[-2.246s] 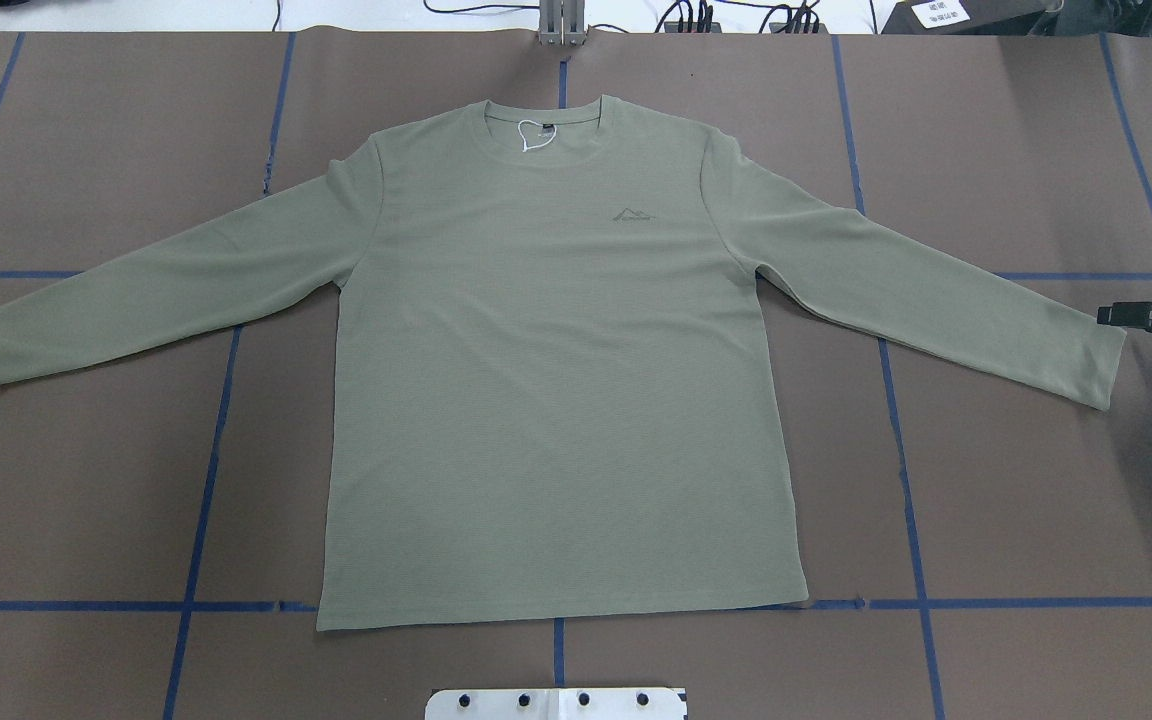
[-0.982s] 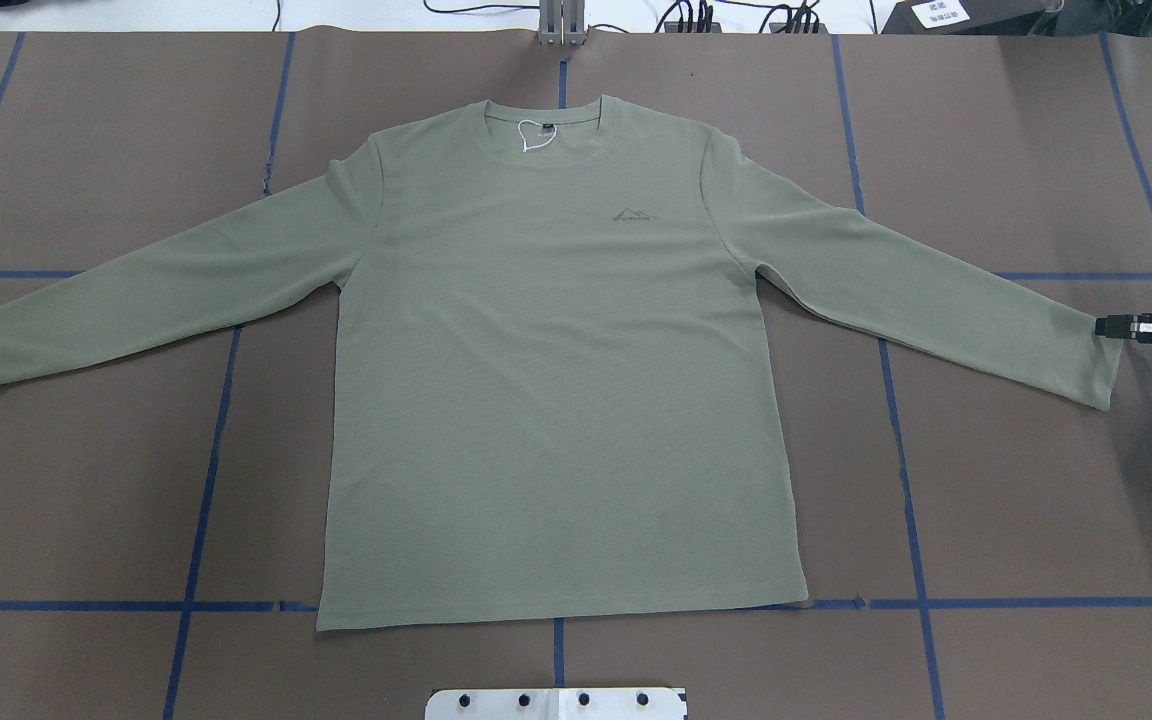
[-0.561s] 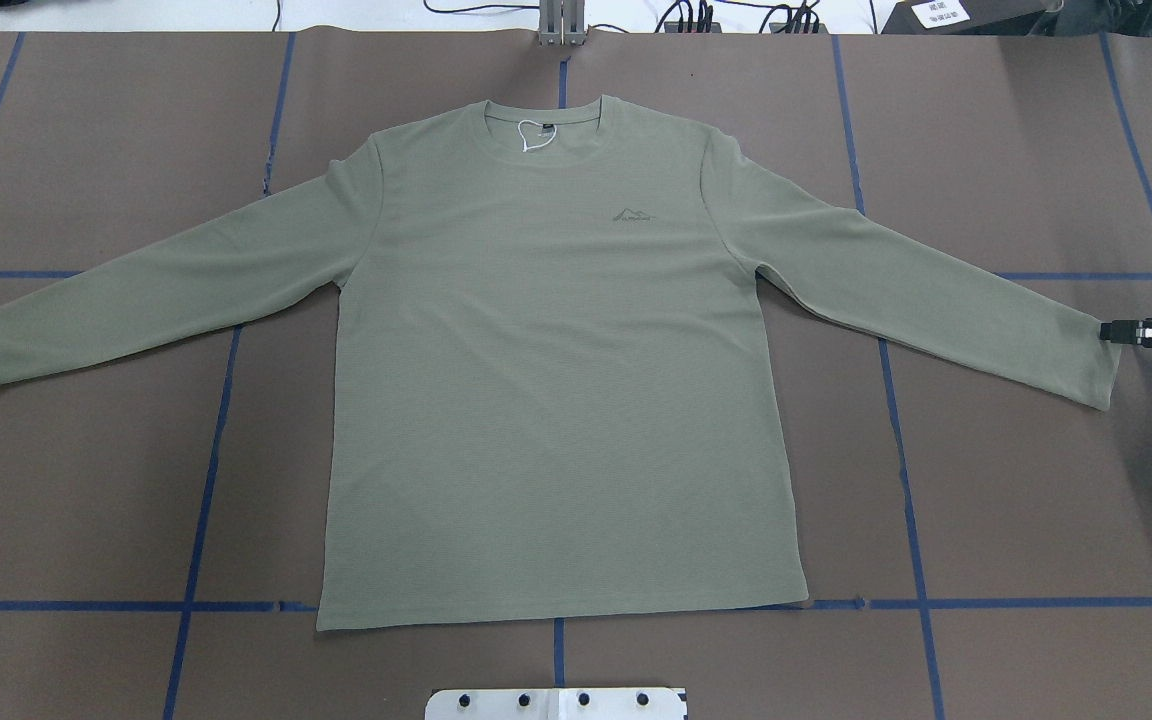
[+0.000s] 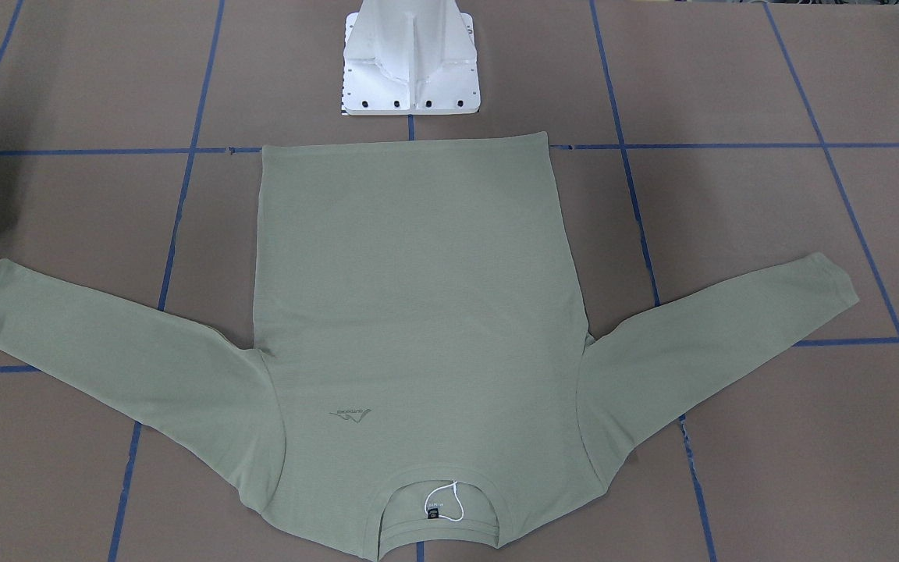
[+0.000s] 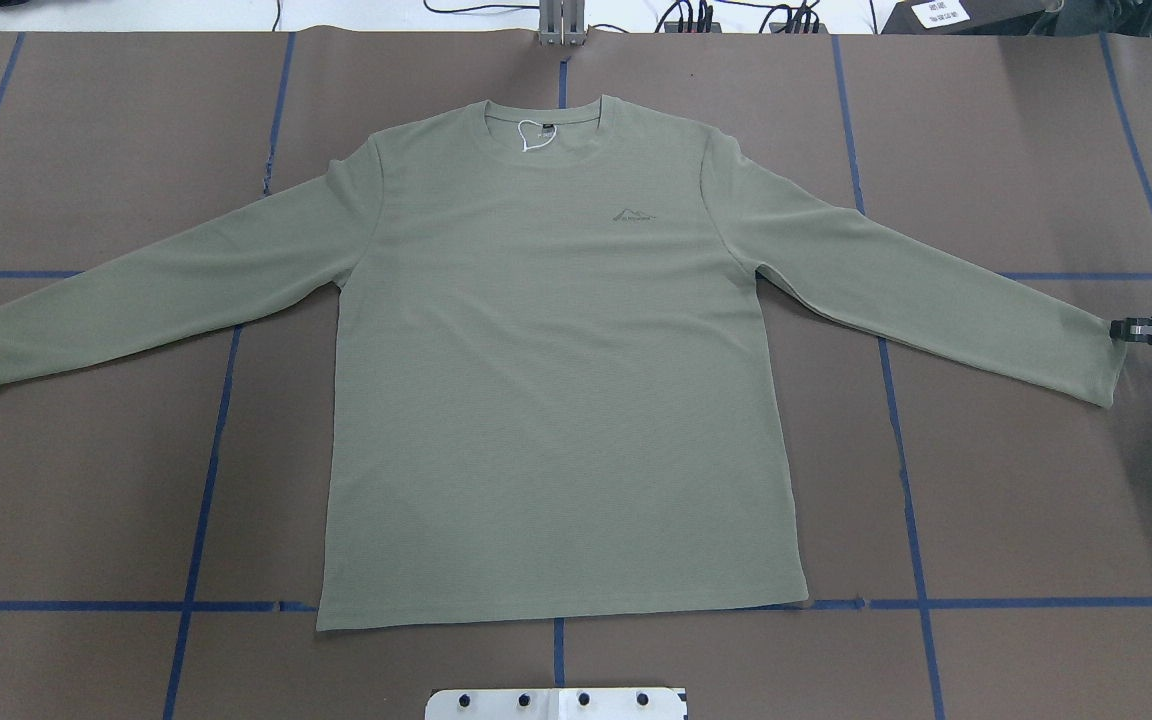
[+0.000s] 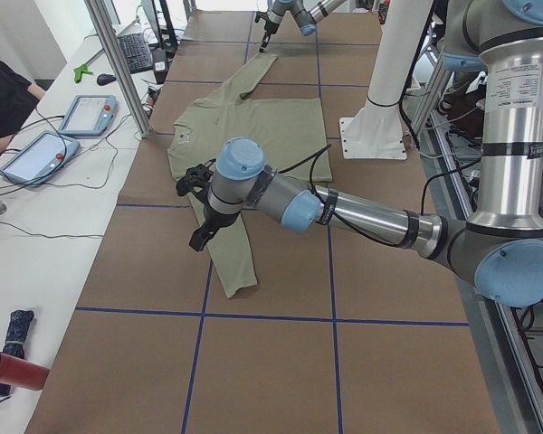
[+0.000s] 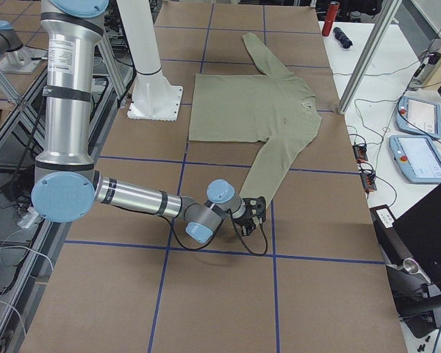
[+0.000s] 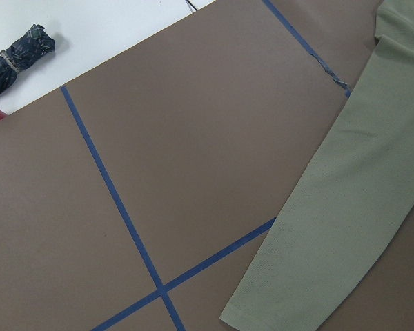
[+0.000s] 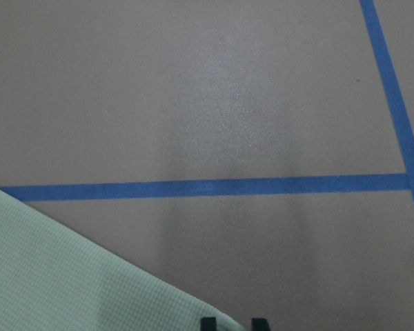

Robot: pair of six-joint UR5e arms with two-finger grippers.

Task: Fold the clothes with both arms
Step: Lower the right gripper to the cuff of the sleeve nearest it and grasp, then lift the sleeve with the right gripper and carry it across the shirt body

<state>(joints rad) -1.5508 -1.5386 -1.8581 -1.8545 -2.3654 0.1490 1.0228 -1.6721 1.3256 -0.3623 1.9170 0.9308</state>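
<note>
Side view shows left end effector (image 6: 202,237) over shirt (image 6: 253,131), right end effector (image 5: 1118,329) at cuff (image 5: 1104,365), grips unclear

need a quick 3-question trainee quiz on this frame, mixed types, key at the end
1. True or false: the shirt lies flat with its logo facing up.
2. The right arm has its jaws at: A) the hem, B) the collar, C) the cuff on the robot's right.
3. Fill in: the arm hanging above the other sleeve is the ___ arm.
Key: 1 true; 2 C; 3 left.
</note>
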